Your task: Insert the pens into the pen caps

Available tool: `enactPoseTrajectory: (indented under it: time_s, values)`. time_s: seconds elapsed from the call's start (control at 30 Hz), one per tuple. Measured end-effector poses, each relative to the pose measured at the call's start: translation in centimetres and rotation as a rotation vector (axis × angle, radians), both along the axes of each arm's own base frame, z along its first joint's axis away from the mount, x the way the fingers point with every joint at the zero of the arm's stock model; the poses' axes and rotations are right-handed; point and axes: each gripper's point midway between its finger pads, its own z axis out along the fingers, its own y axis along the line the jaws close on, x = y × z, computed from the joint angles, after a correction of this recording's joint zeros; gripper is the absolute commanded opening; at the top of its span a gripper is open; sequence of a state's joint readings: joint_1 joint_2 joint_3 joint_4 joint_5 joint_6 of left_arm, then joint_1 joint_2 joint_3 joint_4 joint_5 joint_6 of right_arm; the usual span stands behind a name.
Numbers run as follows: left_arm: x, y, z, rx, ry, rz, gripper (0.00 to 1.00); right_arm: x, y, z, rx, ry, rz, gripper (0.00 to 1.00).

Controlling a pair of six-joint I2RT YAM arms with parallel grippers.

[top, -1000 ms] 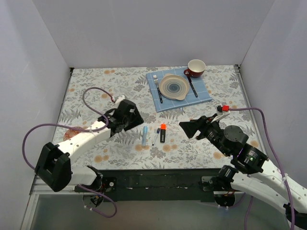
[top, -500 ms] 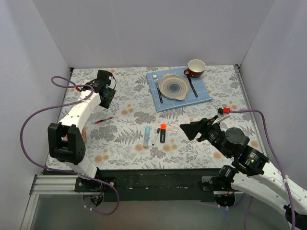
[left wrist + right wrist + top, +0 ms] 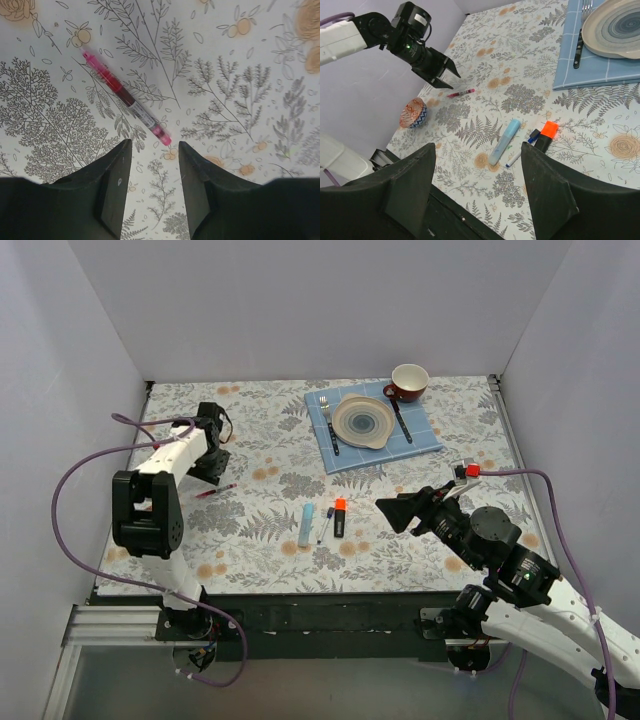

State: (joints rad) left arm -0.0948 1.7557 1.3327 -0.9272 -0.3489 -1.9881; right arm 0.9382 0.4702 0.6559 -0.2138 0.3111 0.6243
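Note:
The thin red pen (image 3: 125,95) lies slanted on the floral cloth just beyond my left gripper (image 3: 152,147), which is open and empty above it. In the top view the left gripper (image 3: 212,468) hovers right behind the red pen (image 3: 216,490). The light-blue marker (image 3: 304,524), the white-grey pen with a blue end (image 3: 325,525) and the black marker with an orange end (image 3: 339,517) lie side by side at centre front. My right gripper (image 3: 395,510) is open and empty to their right. No loose caps show.
A blue placemat (image 3: 372,425) holds a plate (image 3: 363,421), a fork and a knife at the back right, with a red cup (image 3: 408,382) behind it. A small patterned bowl (image 3: 413,112) sits near the front left edge.
My left arm swung from the central pens to the far left, where the red pen lies on the cloth, then came down close to it. The right arm barely moved.

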Motion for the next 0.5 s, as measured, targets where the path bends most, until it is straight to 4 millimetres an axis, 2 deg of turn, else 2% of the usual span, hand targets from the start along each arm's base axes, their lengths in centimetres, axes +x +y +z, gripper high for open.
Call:
enactPoseTrajectory:
  time_s: [0.13, 0.5]
  values:
    - [-0.5, 0.0, -2.4, 0.007, 0.076, 0.0, 0.41, 0.0, 0.0, 0.0, 0.001, -0.001, 0.0, 0.75]
    - [-0.8, 0.2, -4.9, 0.011, 0.14, 0.005, 0.42, 0.1, 0.1, 0.0, -0.002, 0.001, 0.0, 0.74]
